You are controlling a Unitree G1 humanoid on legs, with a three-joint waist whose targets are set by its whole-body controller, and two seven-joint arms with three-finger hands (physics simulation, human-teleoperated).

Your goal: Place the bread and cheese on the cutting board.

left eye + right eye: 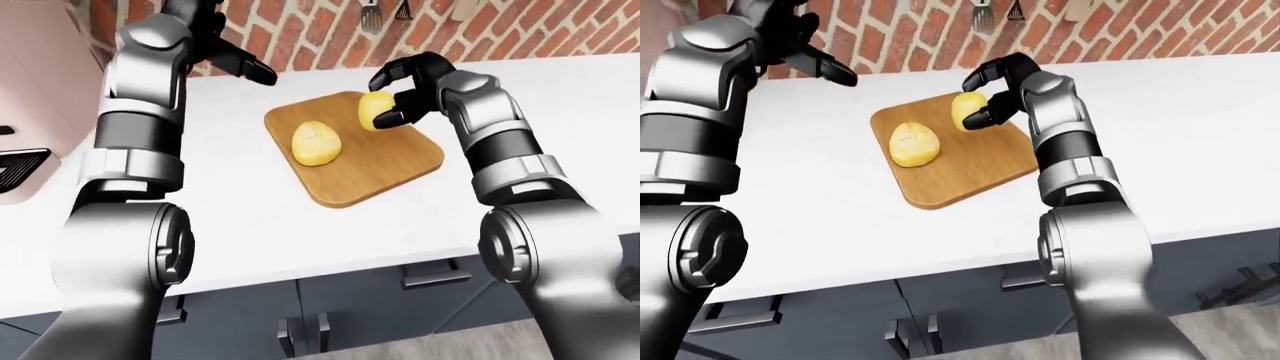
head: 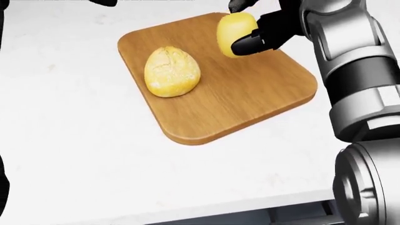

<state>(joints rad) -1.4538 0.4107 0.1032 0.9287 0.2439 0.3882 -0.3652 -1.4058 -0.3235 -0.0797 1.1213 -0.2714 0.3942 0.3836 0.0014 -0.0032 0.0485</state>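
While bread roll (image 2: 172, 71) already sat on cutting board (image 2: 250, 98), my right hand (image 2: 262, 35) clenched cheese (image 2: 234, 27) above board's top edge, ready for drop; left hand (image 1: 235, 60) hung empty, fingers spread, clear.

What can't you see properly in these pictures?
- Cheese: its right side, covered by the right hand in every view.
- Left hand: cut off by the top edge in the head view.
- Utensils on the brick wall: cropped and too small to name.
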